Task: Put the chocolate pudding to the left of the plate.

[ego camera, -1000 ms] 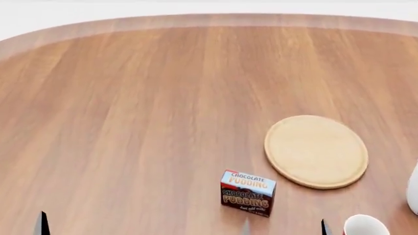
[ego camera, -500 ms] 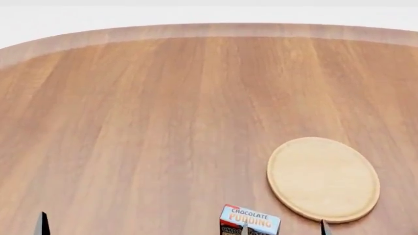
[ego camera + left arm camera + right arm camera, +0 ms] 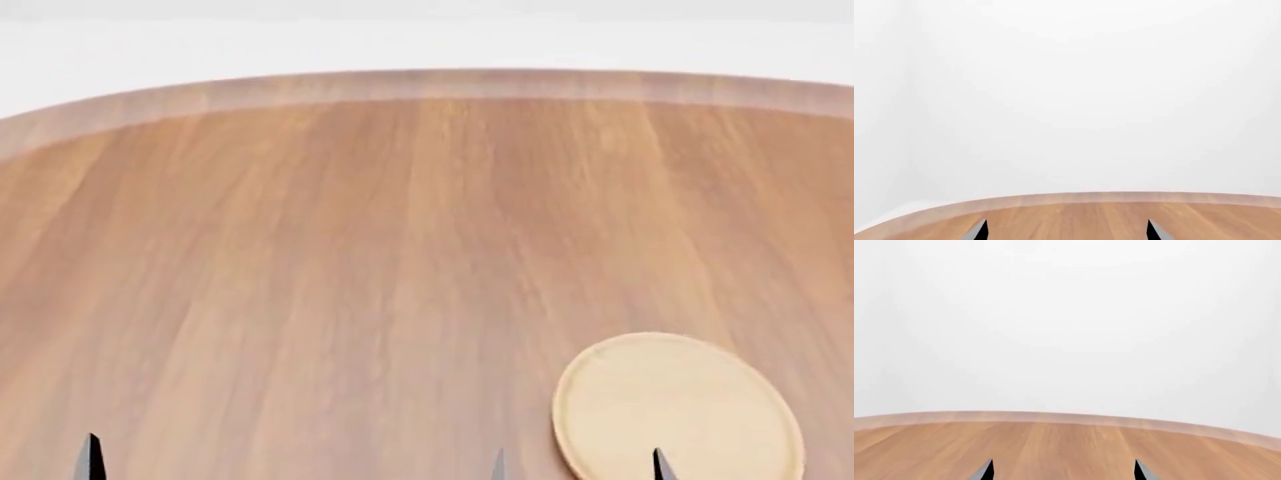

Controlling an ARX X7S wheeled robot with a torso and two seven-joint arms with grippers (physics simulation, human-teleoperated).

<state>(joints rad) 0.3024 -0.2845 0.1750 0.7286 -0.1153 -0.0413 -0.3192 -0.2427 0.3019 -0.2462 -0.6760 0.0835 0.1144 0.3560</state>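
The plate [image 3: 681, 410], a pale tan wooden disc, lies on the wooden table [image 3: 334, 250] at the lower right of the head view, cut by the bottom edge. The chocolate pudding is out of view in all frames. My right gripper [image 3: 577, 466] shows only its two fingertips at the bottom edge, spread apart in front of the plate's near left part. It is open and empty in the right wrist view [image 3: 1063, 471]. My left gripper [image 3: 1066, 231] is open and empty; one fingertip [image 3: 91, 455] shows at the head view's lower left.
The table's curved far edge [image 3: 427, 82] runs across the top of the head view, with white background beyond it. Both wrist views show only bare tabletop [image 3: 1074, 220] and the far rim [image 3: 1054, 416] against white.
The head view has tilted upward: the plate slid down in the picture, and the chocolate pudding and the mugs dropped out past the bottom edge. The fingertips keep their places in the picture.
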